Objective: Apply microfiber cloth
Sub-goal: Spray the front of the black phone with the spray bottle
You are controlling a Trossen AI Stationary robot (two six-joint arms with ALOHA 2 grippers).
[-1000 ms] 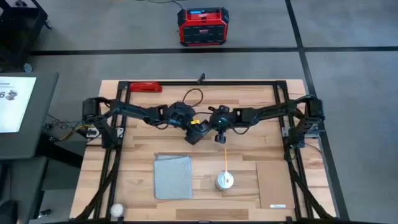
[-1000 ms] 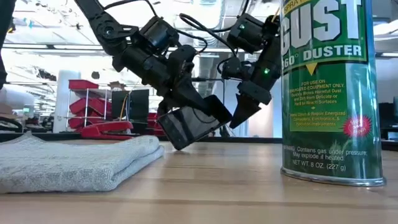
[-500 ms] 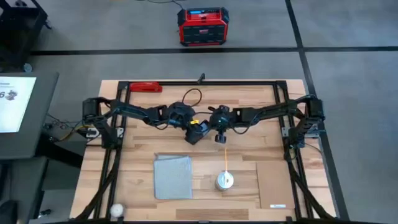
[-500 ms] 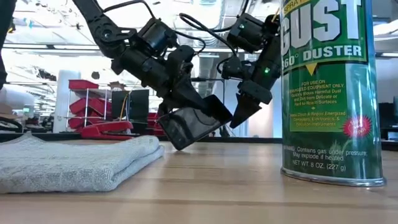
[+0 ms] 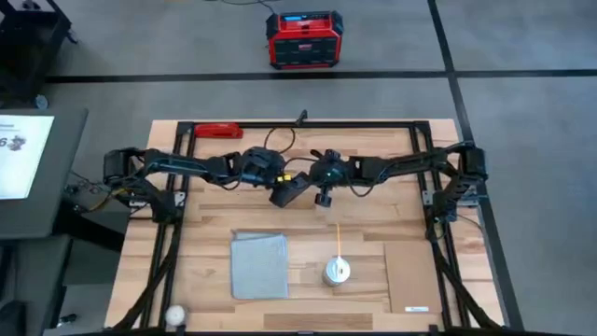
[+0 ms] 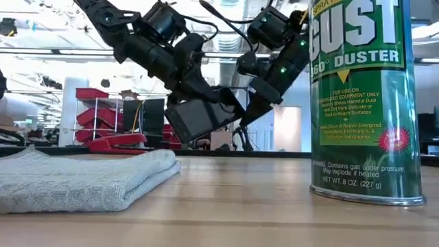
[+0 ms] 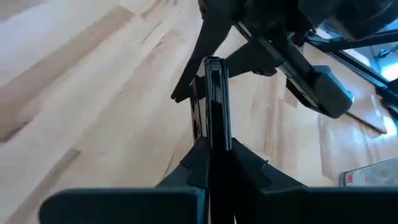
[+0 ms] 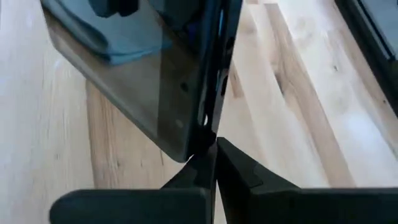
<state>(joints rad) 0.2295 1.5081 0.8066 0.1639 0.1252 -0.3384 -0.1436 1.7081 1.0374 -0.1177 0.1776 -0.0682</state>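
Note:
A black phone [image 5: 291,189] hangs tilted above the table's far middle, held by my left gripper. My left gripper [image 5: 280,193] comes at it from the left and is shut on it [image 7: 211,152]. My right gripper [image 5: 317,187] meets the phone's other end from the right and is shut on nothing, its tips at the phone's edge [image 8: 212,152]. The pale grey-blue microfiber cloth [image 5: 259,264] lies folded flat on the table nearer the front, untouched [image 6: 82,178]. My left gripper pinches the phone's two flat faces [image 7: 211,140] between its two fingers at one end, slanting down from the table's left. The phone [image 6: 199,118] is lifted clear of the table and tilted. My right gripper touches the phone's thin edge near a lower corner [image 8: 208,134] with its two closed fingers, slanting down from the right [image 6: 248,113].
A green duster can [image 5: 337,271] with an orange straw [image 5: 338,238] stands right of the cloth, close in the low view [image 6: 363,103]. A tan patch [image 5: 420,271] lies at the right, a red tool [image 5: 219,131] at the far edge, a white ball [image 5: 174,315] at the front left.
Both grippers have risen and gone a little toward the table's left and far edge, the left one carrying the phone. The phone now hangs higher above the table. The cloth has stayed where it was.

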